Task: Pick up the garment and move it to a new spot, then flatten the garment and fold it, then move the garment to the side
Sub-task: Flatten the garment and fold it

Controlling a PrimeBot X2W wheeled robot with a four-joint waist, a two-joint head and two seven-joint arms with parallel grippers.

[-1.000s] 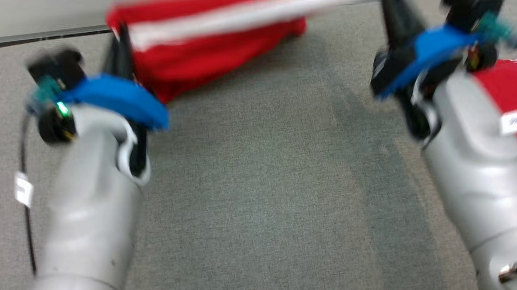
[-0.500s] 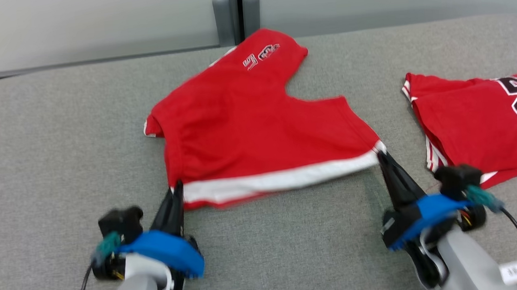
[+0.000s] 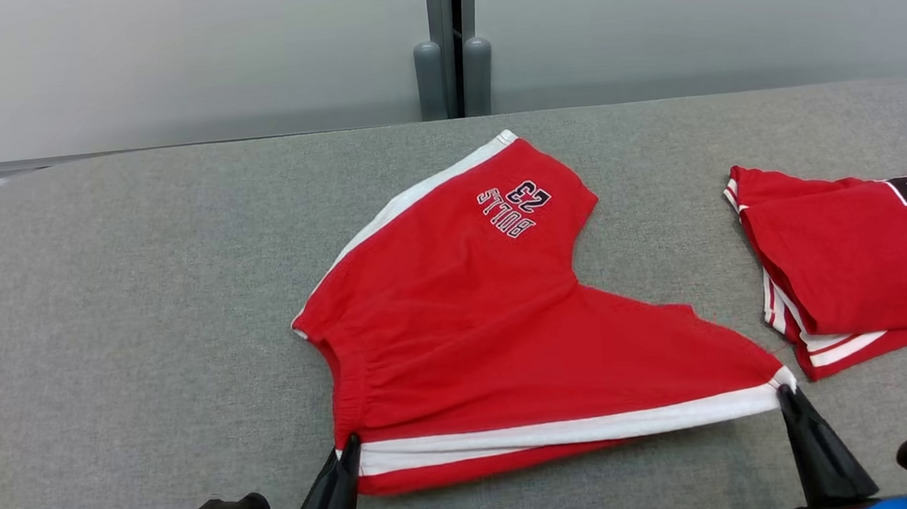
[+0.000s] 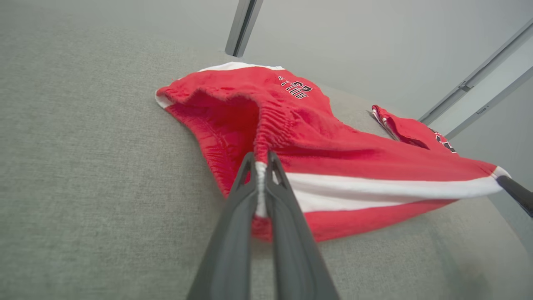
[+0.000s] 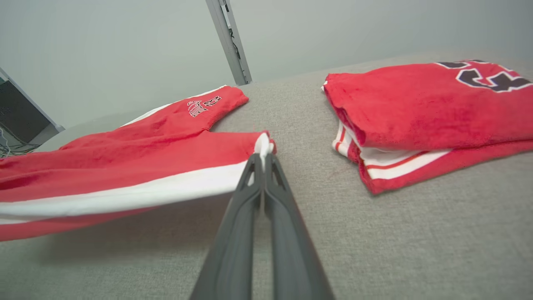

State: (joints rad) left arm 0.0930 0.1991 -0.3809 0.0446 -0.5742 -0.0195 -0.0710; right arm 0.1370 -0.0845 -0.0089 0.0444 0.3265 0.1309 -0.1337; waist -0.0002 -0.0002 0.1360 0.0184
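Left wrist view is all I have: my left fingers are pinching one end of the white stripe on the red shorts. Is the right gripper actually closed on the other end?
Observer: Yes, the right wrist view shows the right gripper shut on the white hem corner of the red fabric shorts with a white side stripe.
Operator: What is the red thing past that?
Observer: A folded red jersey with black numerals and white trim, lying on the grey fabric tabletop, apart from the shorts.
Operator: Is the striped edge down on the table?
Observer: Near the right gripper it is raised, with shadow beneath it.
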